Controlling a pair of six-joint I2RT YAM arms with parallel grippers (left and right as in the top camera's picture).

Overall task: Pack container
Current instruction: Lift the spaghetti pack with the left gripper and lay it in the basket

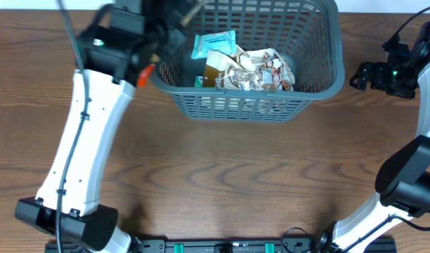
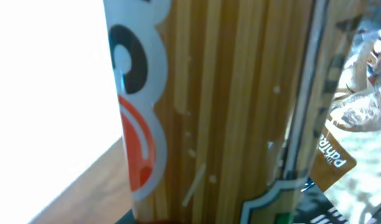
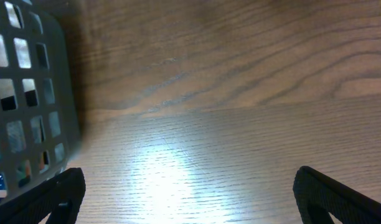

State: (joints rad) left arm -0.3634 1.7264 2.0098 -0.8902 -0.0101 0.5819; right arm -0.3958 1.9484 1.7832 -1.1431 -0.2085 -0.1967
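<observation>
Releasing too soon is the main risk. The left pincer (image 1: 177, 25) is closed tight, apparently on a spaghetti packet (image 2: 228, 106), and hangs over the far left corner of the dark grey basket (image 1: 236, 105). The long pack could catch on the rim or lean out over the wall instead of settling on the snack packets (image 1: 250, 67) inside. The basket sits at the far middle of the table (image 1: 215, 183), directly beneath that pincer. The right pincer (image 3: 189, 182) is spread wide and empty, hovering low just right of the basket's wall.
</observation>
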